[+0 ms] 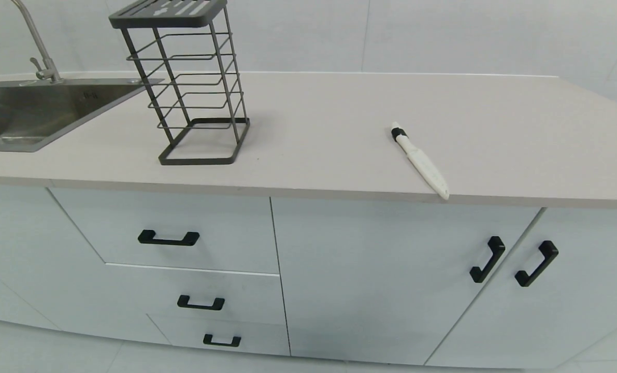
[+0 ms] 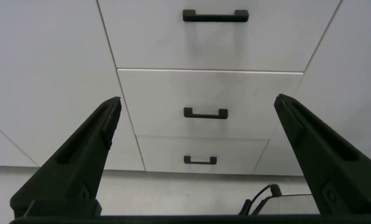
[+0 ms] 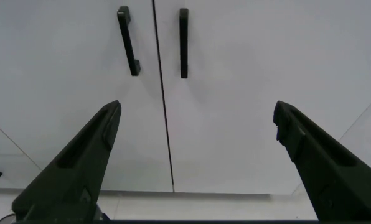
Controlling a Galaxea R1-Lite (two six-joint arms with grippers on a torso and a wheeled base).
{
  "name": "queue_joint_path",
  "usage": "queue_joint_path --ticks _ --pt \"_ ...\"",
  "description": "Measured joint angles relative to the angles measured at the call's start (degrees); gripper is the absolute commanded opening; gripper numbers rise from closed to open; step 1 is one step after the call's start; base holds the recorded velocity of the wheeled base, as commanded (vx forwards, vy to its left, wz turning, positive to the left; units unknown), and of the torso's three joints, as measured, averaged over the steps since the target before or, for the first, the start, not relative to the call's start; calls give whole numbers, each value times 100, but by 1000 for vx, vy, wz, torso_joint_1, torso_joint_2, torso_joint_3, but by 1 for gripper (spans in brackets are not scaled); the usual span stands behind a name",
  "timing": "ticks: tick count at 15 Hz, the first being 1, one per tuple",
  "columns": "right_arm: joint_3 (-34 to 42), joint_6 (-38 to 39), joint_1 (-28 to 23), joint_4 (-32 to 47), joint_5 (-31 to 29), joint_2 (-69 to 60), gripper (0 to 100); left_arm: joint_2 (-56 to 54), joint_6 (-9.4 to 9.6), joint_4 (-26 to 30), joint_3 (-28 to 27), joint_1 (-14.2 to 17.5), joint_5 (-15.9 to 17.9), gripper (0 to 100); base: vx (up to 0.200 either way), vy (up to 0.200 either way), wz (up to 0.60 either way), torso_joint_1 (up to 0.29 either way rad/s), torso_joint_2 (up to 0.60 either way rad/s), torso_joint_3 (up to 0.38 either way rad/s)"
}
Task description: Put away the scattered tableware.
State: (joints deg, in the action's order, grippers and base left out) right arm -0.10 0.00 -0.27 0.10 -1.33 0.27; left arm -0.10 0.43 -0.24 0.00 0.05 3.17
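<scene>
A white knife [image 1: 420, 161] with a black band near its handle end lies on the grey countertop [image 1: 339, 119], its tip reaching the counter's front edge. A black wire rack [image 1: 189, 83] with a slotted top stands to the left, beside the sink. My left gripper [image 2: 198, 102] is open and faces the stacked drawer fronts below the counter. My right gripper [image 3: 198, 109] is open too, facing the two cabinet doors. Neither holds anything.
A steel sink [image 1: 33, 111] with a tap [image 1: 31, 39] is set into the counter at far left. Below are three drawers with black handles [image 1: 168, 238] and two cabinet doors with black handles [image 1: 513, 261]. A wall runs behind the counter.
</scene>
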Motion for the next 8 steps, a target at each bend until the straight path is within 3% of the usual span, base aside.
queue_joint_path --ticks 4,6,8 --pt "0 10 6 -2 0 0 100 2 1 0 0 -2 0 100 0 0 0 250 -465 -217" --pt "0 16 11 1 -4 0 100 2 1 2 0 2 0 100 0 0 0 76 -474 -220" --pt "0 16 9 -5 -6 0 100 2 1 -2 0 0 -2 100 0 0 0 247 -498 -217"
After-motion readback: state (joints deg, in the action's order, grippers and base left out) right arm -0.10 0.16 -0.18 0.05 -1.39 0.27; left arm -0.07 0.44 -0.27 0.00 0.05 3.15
